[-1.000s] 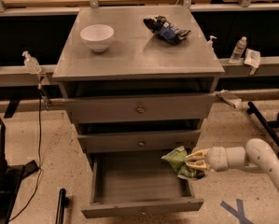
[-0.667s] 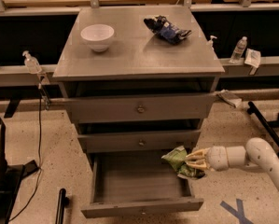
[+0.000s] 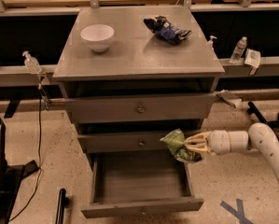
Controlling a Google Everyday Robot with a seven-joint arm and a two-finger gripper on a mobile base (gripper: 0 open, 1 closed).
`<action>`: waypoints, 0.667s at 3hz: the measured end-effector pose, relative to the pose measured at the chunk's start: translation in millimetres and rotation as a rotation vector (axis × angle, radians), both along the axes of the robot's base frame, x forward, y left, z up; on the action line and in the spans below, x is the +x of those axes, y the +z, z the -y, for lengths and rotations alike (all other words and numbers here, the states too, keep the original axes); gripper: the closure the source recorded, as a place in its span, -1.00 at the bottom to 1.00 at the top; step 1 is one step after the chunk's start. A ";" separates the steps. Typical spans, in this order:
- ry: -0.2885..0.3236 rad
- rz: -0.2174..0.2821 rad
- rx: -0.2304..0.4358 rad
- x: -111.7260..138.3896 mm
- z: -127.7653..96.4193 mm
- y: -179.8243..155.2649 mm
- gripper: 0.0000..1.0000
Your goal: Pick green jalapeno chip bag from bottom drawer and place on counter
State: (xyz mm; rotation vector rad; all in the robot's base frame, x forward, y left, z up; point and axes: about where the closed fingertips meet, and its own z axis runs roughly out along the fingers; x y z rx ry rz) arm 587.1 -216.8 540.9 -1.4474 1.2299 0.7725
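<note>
The green jalapeno chip bag [image 3: 178, 145] is held in my gripper [image 3: 191, 144], which is shut on it at the right side of the open bottom drawer [image 3: 141, 206], just above its right wall and in front of the middle drawer's right end. The bag hangs crumpled, lifted out of the drawer. My white arm [image 3: 262, 139] reaches in from the right. The drawer stands pulled out and its inside looks empty. The grey counter [image 3: 139, 50] lies above, well over the bag.
On the counter sit a white bowl [image 3: 97, 35] at the back left and a dark blue and black snack bag [image 3: 167, 29] at the back right. The two upper drawers [image 3: 140, 109] are closed. Bottles stand on side rails; black stands and cables on the floor at left.
</note>
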 end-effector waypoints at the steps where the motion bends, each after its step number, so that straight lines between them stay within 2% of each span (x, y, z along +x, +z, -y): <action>1: 0.096 0.083 0.009 -3.8 -15.0 77.8 1.00; 2: 0.178 0.157 -0.028 -12.0 -31.5 145.1 1.00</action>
